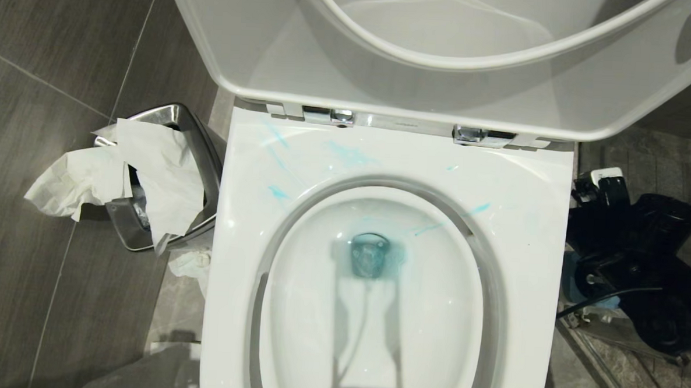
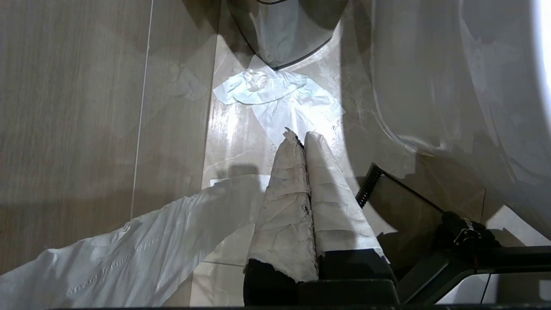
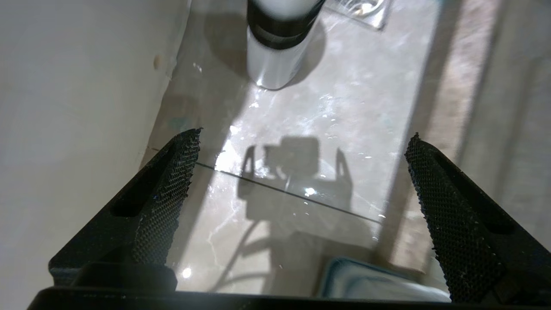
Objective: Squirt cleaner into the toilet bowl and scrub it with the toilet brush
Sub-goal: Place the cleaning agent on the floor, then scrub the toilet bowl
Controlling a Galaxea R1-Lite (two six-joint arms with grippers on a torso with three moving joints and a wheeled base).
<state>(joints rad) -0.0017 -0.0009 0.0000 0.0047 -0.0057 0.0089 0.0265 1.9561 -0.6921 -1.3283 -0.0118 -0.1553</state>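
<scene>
1. Toilet bowl [image 1: 375, 312] sits centre, cleaner [image 1: 372, 259] tinting its water blue.
2. Right claw [image 3: 301, 181], spread wide and empty, hangs at the bowl's three o'clock.
3. Left claw [image 2: 301, 142], pressed together, idles over the floor.
4. Brush unseen.

The head camera is looking steeply down, close over the toilet bowl [image 1: 376, 294]. The left wrist camera is peering low along the floor toward the steel bin [image 2: 280, 38], shared with the head view. The right wrist camera is facing floor tiles beside the bowl.
</scene>
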